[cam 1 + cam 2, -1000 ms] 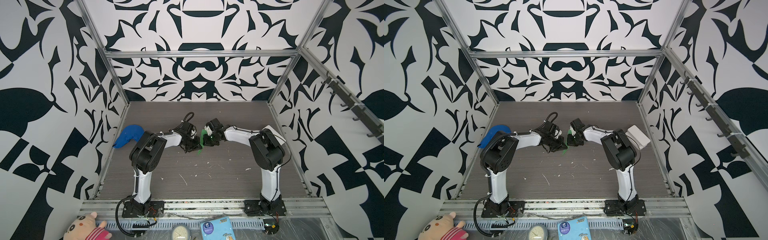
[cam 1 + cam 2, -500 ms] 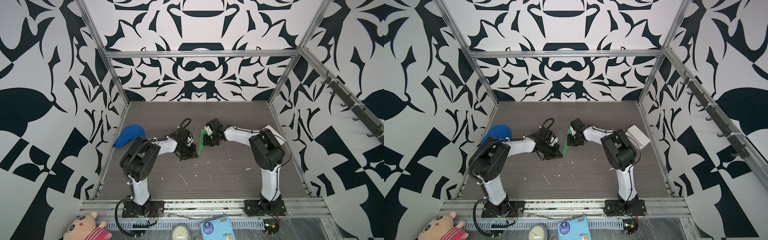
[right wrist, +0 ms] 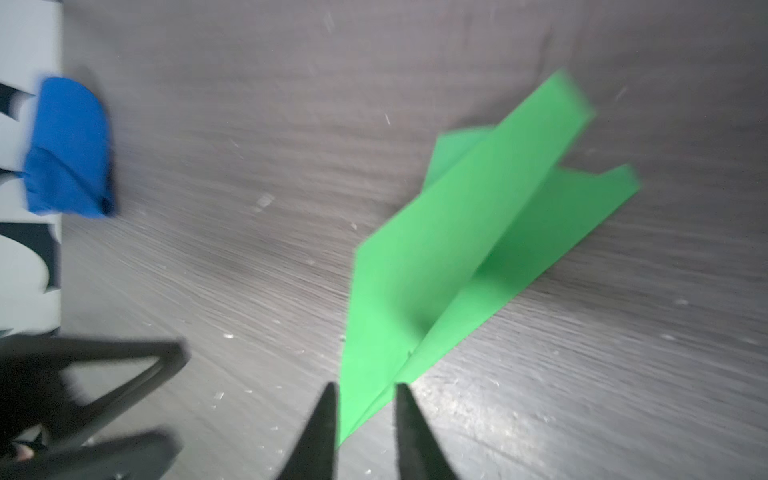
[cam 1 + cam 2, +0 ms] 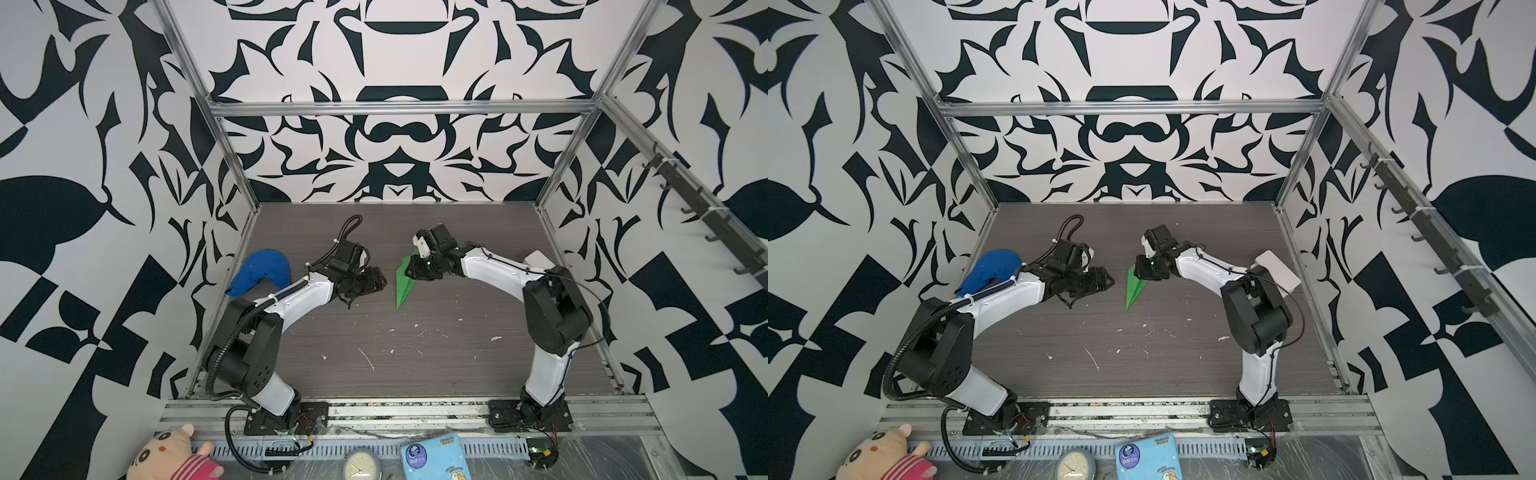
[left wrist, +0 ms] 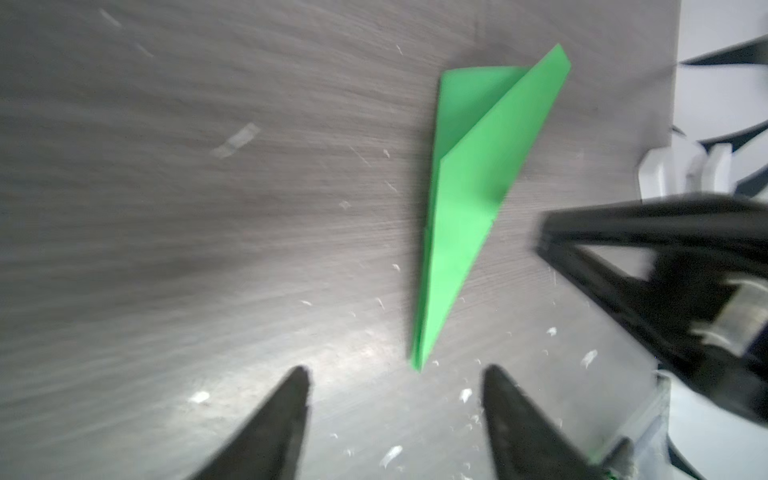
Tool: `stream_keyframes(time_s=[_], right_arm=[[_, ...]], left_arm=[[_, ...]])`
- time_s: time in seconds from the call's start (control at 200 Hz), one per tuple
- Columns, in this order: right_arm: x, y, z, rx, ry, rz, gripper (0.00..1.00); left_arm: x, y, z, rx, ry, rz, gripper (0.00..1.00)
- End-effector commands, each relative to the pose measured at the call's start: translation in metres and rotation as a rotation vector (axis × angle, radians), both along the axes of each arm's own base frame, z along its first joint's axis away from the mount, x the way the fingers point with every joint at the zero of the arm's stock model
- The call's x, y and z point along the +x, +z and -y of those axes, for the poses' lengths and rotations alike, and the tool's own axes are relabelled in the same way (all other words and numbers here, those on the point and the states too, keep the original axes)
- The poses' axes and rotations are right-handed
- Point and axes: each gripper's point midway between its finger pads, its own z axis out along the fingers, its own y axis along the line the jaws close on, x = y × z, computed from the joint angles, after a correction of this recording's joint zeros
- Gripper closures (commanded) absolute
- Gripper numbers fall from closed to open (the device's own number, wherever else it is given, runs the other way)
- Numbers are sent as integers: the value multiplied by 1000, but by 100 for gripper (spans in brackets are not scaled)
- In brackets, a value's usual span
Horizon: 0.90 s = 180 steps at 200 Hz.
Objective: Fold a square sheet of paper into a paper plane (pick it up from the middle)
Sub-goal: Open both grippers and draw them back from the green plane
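Observation:
The green sheet is folded into a narrow pointed paper plane (image 4: 402, 284) (image 4: 1133, 287) lying on the dark table, nose toward the front. My left gripper (image 4: 381, 283) (image 5: 397, 374) stands open a little to the plane's left, nothing between its fingers; the plane (image 5: 469, 199) lies just past its tips. My right gripper (image 4: 410, 271) (image 3: 365, 390) is above the plane. Its jaws are slightly apart, with the plane (image 3: 453, 257) below the tips.
A blue cloth cap (image 4: 262, 272) (image 3: 68, 149) lies by the left wall. A white flat object (image 4: 1277, 270) rests at the right wall behind the right arm. Small white scraps (image 4: 368, 359) dot the table's front half. Metal frame posts edge the table.
Both grippers were shut at the plane. Now both have opened; the left arm has drawn back to the left, and the plane lies on the table.

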Motion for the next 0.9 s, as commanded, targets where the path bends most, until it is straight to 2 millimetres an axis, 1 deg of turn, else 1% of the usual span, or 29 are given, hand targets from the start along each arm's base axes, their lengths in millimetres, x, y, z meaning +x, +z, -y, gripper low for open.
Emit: stream_keyframes(time_s=[0.0, 0.03, 0.08, 0.15, 0.24, 0.305, 0.365, 0.53, 0.615, 0.74, 0.895], right_arm=[[6, 16, 15, -69, -65, 52, 59], [6, 15, 19, -106, -75, 53, 53], [6, 13, 22, -177, -93, 59, 47], [4, 10, 22, -264, -111, 70, 44], [4, 6, 13, -342, -127, 86, 44], [3, 5, -2, -351, -108, 93, 44], [2, -1, -14, -384, -92, 90, 45], [10, -15, -10, -612, -139, 139, 45], [13, -20, -13, -676, -147, 164, 44], [17, -22, -18, -757, -157, 200, 44], [22, -27, -19, -875, -171, 232, 45]], left_arm=[[13, 12, -31, 116, 93, 67, 11], [14, 12, -38, 142, 110, 79, 5], [17, 16, -47, 173, 132, 104, 1], [20, 19, -58, 197, 161, 124, 1], [22, 21, -72, 209, 207, 125, 0], [23, 22, -78, 197, 236, 125, 1], [21, 19, -86, 183, 271, 112, 1], [14, 13, -107, 175, 331, 93, 1], [9, 9, -120, 189, 367, 78, 1], [5, 4, -135, 197, 414, 64, 1], [4, 3, -145, 199, 437, 57, 0]])
